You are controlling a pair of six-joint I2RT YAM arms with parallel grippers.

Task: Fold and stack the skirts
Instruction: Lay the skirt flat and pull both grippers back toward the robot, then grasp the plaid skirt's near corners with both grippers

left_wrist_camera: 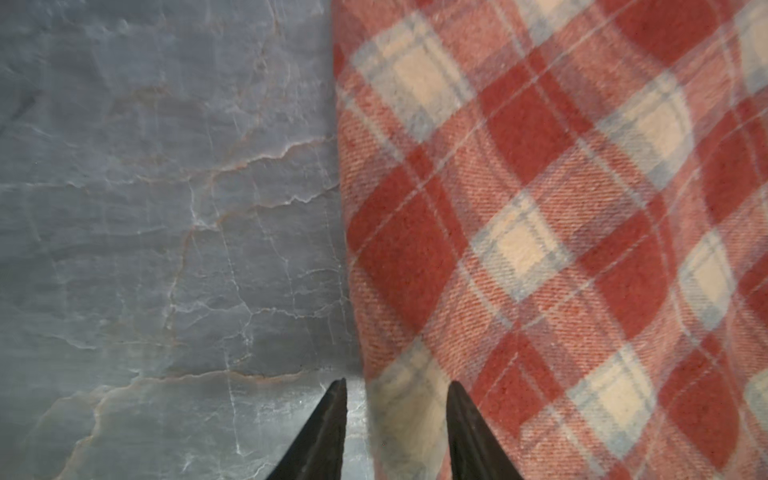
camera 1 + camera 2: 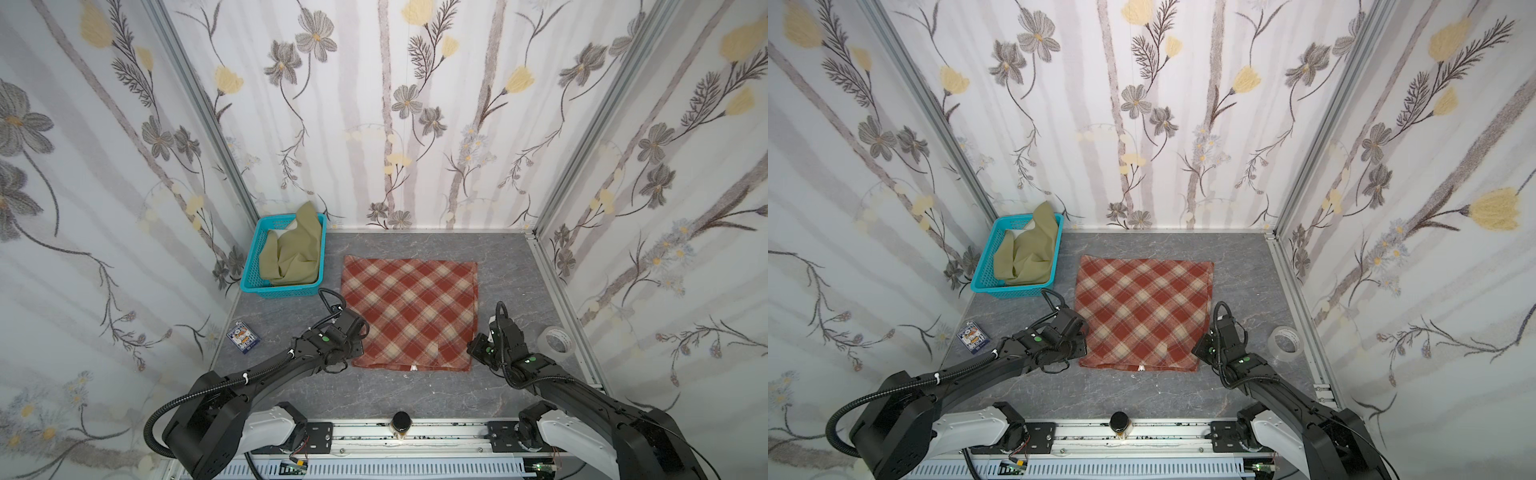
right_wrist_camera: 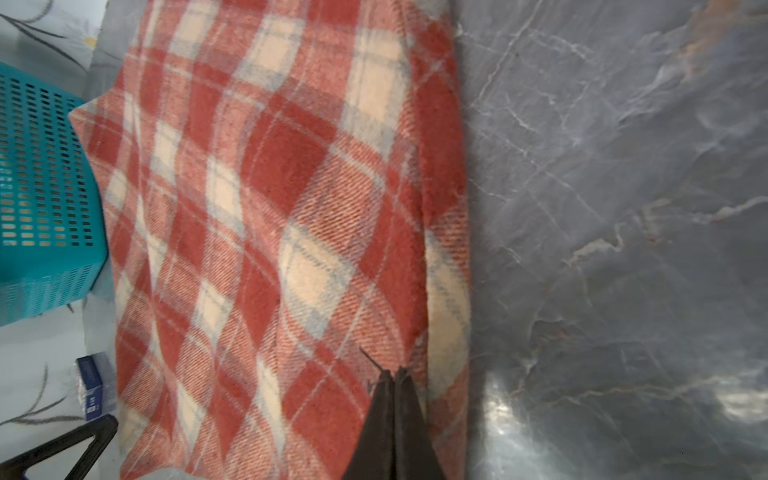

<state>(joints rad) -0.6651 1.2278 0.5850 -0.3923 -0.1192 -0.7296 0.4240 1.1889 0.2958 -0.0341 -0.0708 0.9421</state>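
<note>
Three walls (image 2: 415, 104) w/ floral wallpaper, grey & yellow flowers. Aluminium posts (image 2: 203, 112) at back corners. Tabletop (image 2: 511, 266) grey marble-look w/ pale veins, glare patches.

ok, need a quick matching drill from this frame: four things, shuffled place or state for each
Things:
1. plaid skirt
2. olive skirt
3. tape roll
4. right pincer

Place or state:
A. shut
B. bunched in the turquoise basket
C. spread flat on the table, centre
D. on the table, far right

Pairs: 1-C, 2-B, 3-D, 4-A
</note>
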